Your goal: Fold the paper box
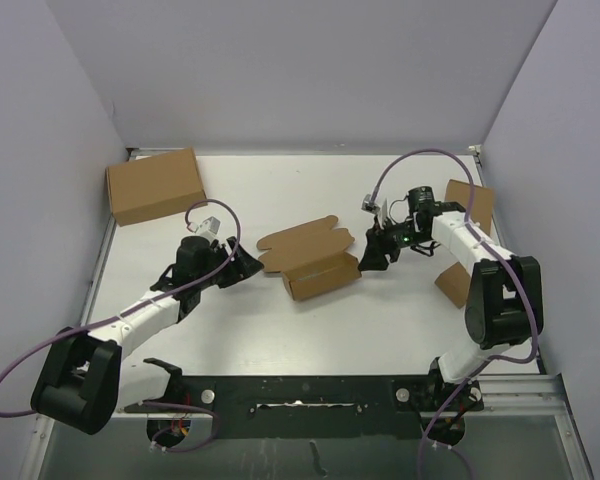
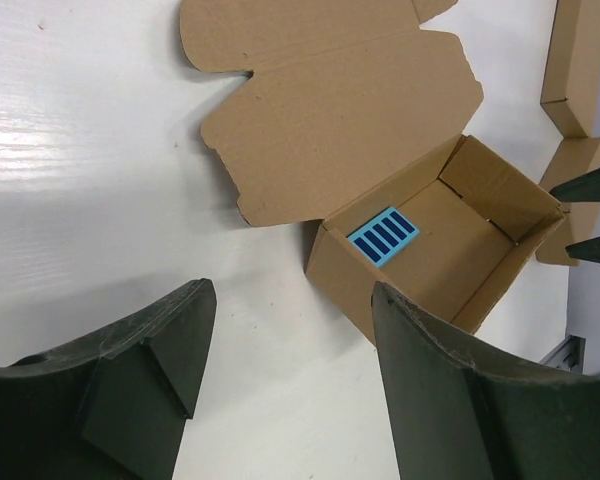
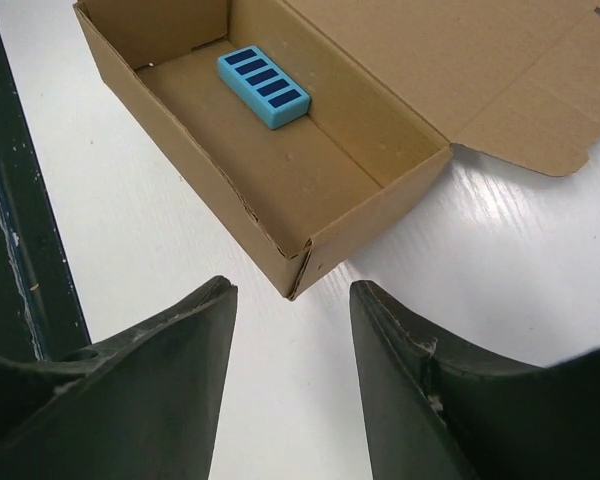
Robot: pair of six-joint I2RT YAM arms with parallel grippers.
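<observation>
While open, 1 paper box (image 1: 310,262), 1 blue block (image 3: 263,88) inside.

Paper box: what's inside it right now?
Inside the paper box, one small blue block with dark stripes lies on the floor near the lid-side wall; the rest is bare cardboard. The lid lies open. Under the block is hidden.

We see a white table (image 1: 280,335) closed in by plain pale grey-lilac walls: a back wall (image 1: 300,70), a left wall (image 1: 30,150), a right wall (image 1: 570,130). A dark metal rail (image 1: 310,392) lines its near edge; soft light sheens the tabletop
</observation>
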